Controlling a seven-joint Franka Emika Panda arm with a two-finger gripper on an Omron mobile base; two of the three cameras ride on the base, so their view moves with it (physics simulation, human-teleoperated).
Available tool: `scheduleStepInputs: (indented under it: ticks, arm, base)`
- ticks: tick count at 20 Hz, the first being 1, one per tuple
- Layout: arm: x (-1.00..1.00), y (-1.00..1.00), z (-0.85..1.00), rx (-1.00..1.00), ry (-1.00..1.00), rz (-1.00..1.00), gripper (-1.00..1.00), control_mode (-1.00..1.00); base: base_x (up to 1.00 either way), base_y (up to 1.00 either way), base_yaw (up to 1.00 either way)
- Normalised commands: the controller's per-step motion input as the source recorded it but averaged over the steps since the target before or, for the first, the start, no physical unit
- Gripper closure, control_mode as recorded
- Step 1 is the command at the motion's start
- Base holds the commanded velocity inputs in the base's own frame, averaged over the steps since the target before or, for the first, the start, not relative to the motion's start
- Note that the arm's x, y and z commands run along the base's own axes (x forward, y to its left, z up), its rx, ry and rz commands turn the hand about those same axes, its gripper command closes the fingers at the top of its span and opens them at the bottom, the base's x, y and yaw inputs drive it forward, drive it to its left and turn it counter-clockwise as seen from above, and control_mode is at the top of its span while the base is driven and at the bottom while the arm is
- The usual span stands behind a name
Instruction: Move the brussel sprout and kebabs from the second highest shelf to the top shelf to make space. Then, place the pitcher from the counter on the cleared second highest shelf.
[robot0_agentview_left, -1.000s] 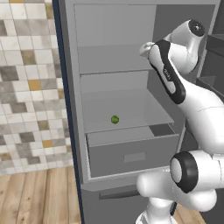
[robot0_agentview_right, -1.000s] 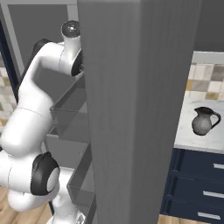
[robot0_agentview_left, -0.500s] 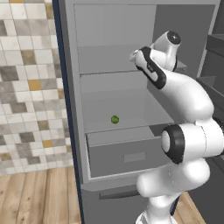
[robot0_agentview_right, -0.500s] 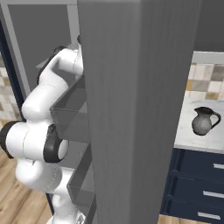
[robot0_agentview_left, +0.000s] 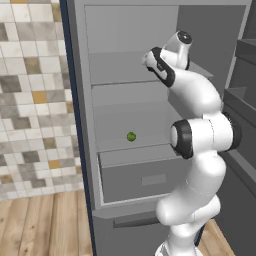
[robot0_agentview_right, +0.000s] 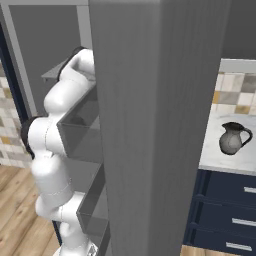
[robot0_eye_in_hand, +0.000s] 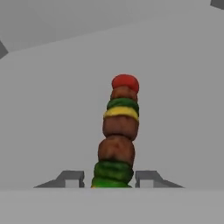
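My gripper (robot0_eye_in_hand: 109, 177) is shut on the kebabs (robot0_eye_in_hand: 120, 131), a stick of red, brown, green and yellow chunks rising between the two fingertips (robot0_eye_in_hand: 70, 177) over a flat grey surface. In the left base view my hand (robot0_agentview_left: 159, 62) reaches into the open grey cabinet just above the top shelf (robot0_agentview_left: 115, 75). The brussel sprout (robot0_agentview_left: 131, 136) lies as a small green ball on the second highest shelf (robot0_agentview_left: 115, 142), well below the hand. The pitcher (robot0_agentview_right: 234, 138) stands upright on the counter (robot0_agentview_right: 212, 150) to the right of the cabinet.
A boxy grey drawer (robot0_agentview_left: 142, 177) juts out beneath the second highest shelf. The cabinet's open door stands between my arm (robot0_agentview_right: 65, 95) and the counter. Navy drawer fronts (robot0_agentview_right: 225, 210) sit under the worktop. A tiled wall (robot0_agentview_left: 30, 100) is at left.
My hand has swung left and deeper into the cabinet at top-shelf height, and the elbow has risen. The brussel sprout and pitcher have not moved.
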Motion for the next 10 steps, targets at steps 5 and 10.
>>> scheduleStepInputs:
  ticks: [5,10]
  arm:
    - [0.90,0.00,-0.23,-0.01,0.01,-0.01,-1.00,-1.00]
    - [0.26,0.00,-0.05,-0.02,-0.10,-0.06,-1.00,-1.00]
  base:
    - [0.00,0.00,0.00]
    - [0.00,0.00,0.00]
